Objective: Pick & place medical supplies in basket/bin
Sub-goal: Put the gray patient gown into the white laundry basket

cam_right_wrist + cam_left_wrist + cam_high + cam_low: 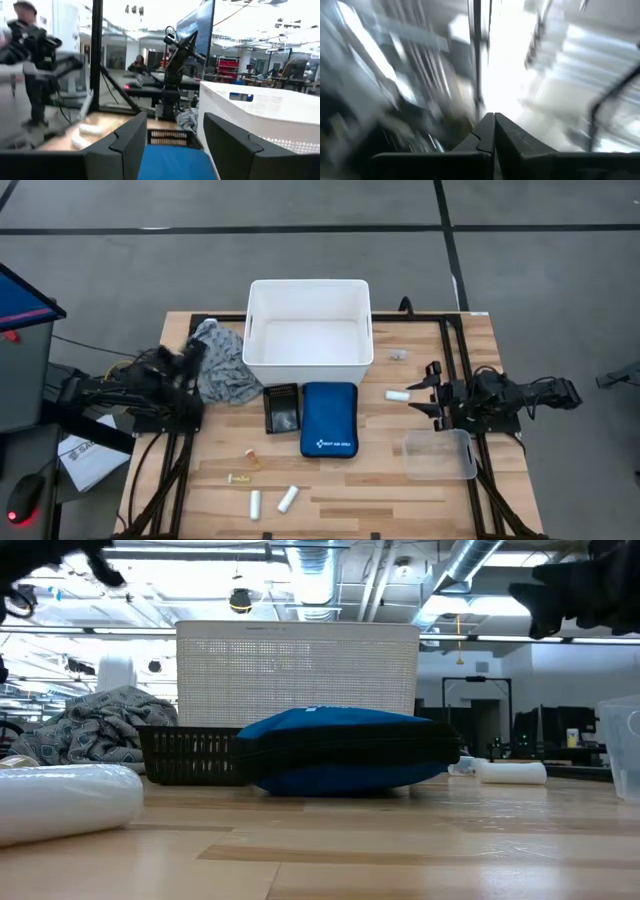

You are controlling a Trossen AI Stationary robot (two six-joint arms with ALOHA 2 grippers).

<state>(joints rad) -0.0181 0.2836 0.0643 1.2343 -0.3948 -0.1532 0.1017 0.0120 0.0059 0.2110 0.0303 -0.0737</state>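
**Both arms up, nothing grabbed yet**

My left gripper [188,358] is at the left edge of the table [380,480], right by the grey-and-white cloth [222,365], fingers [487,132] pressed together w/ nothing btwn them. My right gripper [425,395] sits on the right side, fingers spread apart, just beside one white roll [397,395]. White bin [308,330] at the back. Two more rolls [271,501] lie near the front edge, tan bits [252,453] close by.

The bin [308,330] stands at the table's far middle — the cloth [222,363] lies at its left. In front lie the small basket [281,408] and the pouch [329,418] side by side; one roll [397,395] lies near my right gripper [425,392].
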